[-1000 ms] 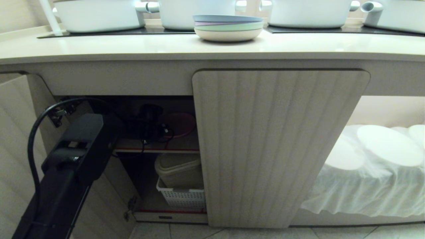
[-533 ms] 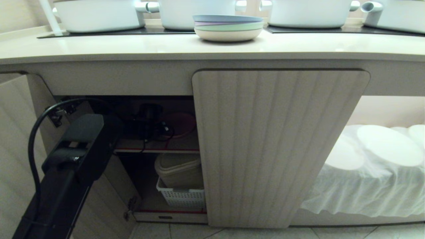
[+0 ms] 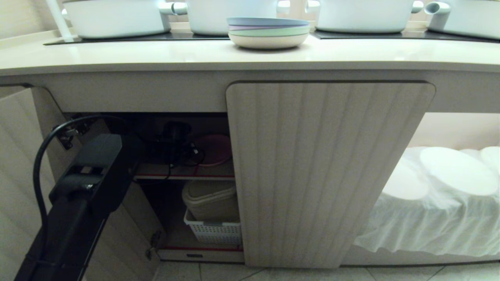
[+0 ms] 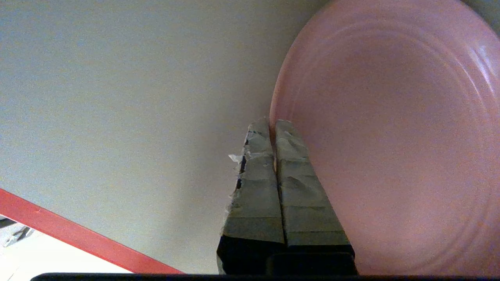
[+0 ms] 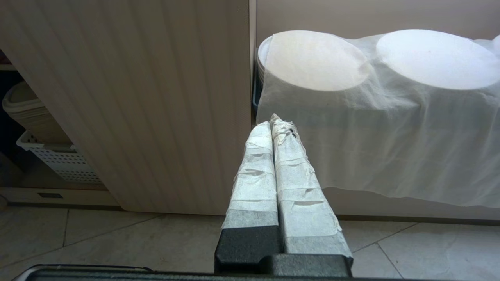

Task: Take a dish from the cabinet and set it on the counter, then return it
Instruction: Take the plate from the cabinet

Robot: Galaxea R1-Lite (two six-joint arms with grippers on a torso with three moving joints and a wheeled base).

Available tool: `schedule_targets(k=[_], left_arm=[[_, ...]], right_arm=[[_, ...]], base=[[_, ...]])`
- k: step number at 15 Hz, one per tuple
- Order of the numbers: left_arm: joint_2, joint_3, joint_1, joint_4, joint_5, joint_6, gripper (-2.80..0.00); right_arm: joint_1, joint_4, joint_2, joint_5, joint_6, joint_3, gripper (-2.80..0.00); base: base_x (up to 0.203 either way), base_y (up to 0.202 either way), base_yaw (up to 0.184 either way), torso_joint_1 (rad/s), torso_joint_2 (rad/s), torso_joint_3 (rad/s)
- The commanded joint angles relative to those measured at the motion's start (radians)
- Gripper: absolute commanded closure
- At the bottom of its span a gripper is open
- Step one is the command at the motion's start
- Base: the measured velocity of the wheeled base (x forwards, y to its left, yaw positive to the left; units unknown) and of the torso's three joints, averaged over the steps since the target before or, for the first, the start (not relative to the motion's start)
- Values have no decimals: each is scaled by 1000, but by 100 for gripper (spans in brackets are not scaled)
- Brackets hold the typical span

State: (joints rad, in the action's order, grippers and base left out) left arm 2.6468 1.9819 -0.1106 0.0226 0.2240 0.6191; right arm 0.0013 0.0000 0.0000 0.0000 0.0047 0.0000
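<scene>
— One relation decides the lift: how does the dish (image 4: pixel 390 132) lie from the left gripper (image 4: pixel 272 124)?

— Off to its right. In the left wrist view the taped fingers (image 4: pixel 256 183) are pressed together with the pink rim caught between them at the very tip, and the rest of the dish spreads away to one side of the claw. So it is pinched at the edge, not under the middle

— Where is it sitting?

— Inside the cabinet (image 3: pixel 328 171), on the upper red-edged shelf (image 3: pixel 211 176), behind the open left-hand door. From the head view it shows as a dim pink round (image 3: pixel 213 149) just beside the gripper's dark wrist

— Which arm is nearer?

— Left, plainly; it reaches into the opening. The right gripper (image 5: pixel 275 121) hangs low outside, fingers closed on nothing, facing the shut fluted door and the white-draped plates (image 5: pixel 316 60)

— So the way out?

— My judgement: draw back toward the opening, then rise to the counter (image 3: pixel 156 52). An edge grip may let the dish sag or swivel

— What can't you make out?

— How deep the rim sits between the pads, whether the dish lies flat or leans against the back wall, and its far edge, which is cut off. The head view hides the fingertips in shadow
</scene>
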Motion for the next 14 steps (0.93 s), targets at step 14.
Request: schedule_targets(k=[14], left_arm=[[-89,-144,-3,-13,0,1,0]], right_arm=[[0,0,0,0,0,0,0]], base=[[0,0,0,0,0,0]])
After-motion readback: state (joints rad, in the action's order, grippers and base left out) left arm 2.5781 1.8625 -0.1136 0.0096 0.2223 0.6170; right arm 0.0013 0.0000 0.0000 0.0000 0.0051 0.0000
